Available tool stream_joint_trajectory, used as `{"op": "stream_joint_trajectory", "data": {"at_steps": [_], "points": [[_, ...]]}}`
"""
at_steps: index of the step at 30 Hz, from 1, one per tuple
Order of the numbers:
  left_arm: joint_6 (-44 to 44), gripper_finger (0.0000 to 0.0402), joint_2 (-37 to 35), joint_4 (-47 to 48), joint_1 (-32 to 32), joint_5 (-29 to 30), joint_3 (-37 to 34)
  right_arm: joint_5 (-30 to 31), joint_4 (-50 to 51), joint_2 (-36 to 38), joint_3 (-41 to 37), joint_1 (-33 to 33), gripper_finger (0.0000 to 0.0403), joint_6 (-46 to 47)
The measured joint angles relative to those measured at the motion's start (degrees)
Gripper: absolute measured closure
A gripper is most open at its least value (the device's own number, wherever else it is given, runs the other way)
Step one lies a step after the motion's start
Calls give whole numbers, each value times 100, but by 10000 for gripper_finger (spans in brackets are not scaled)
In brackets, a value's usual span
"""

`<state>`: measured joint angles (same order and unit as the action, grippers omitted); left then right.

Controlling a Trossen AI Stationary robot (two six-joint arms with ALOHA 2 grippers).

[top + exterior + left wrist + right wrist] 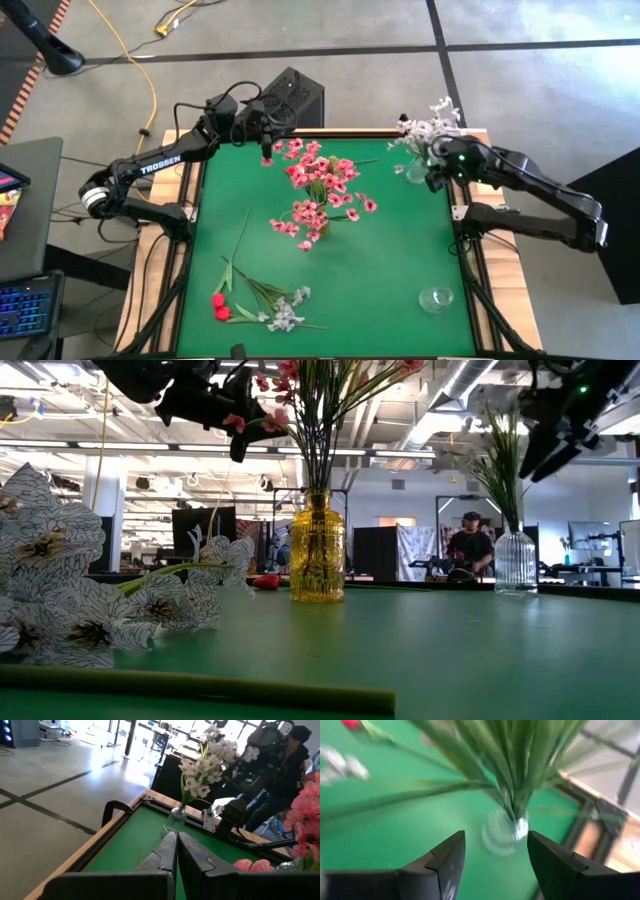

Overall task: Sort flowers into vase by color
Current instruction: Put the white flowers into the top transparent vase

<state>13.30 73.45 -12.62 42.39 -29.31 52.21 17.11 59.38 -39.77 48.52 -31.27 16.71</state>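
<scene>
A yellow glass vase [317, 550] stands mid-table and holds pink sprays [320, 185]. A clear vase [415, 170] at the far right corner holds white sprays [205, 765]. Loose stems lie on the table at the near left, with red buds [220, 306] and white-grey blossoms [285, 318]. My left gripper [266, 145] is shut and hovers at the far edge beside the outermost pink blossoms [238, 422]. My right gripper [495, 840] is open above the clear vase [507, 832], one finger on each side of it and apart from it. My left gripper is shut next to a pink blossom [266, 158] at the far-left side of the bouquet. Nothing shows between its fingers [167, 850] in the left wrist view. Whether it touches the blossom, I cannot tell.
A small empty glass [436, 298] stands near the table's near right corner. A black box [292, 98] sits behind the far edge. White blossoms [60, 590] and a green stem [200, 685] lie close to the low camera. Bare green mat spans the middle right.
</scene>
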Motion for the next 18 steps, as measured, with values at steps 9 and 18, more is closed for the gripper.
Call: {"op": "stream_joint_trajectory", "data": {"at_steps": [9,18], "points": [[0,401,0,118,2,-118,0,-719,927,-520,742,0,163,27],[-113,401,-2,982,0,-902,0,-2317,1912,-677,1453,40,163,437]]}}
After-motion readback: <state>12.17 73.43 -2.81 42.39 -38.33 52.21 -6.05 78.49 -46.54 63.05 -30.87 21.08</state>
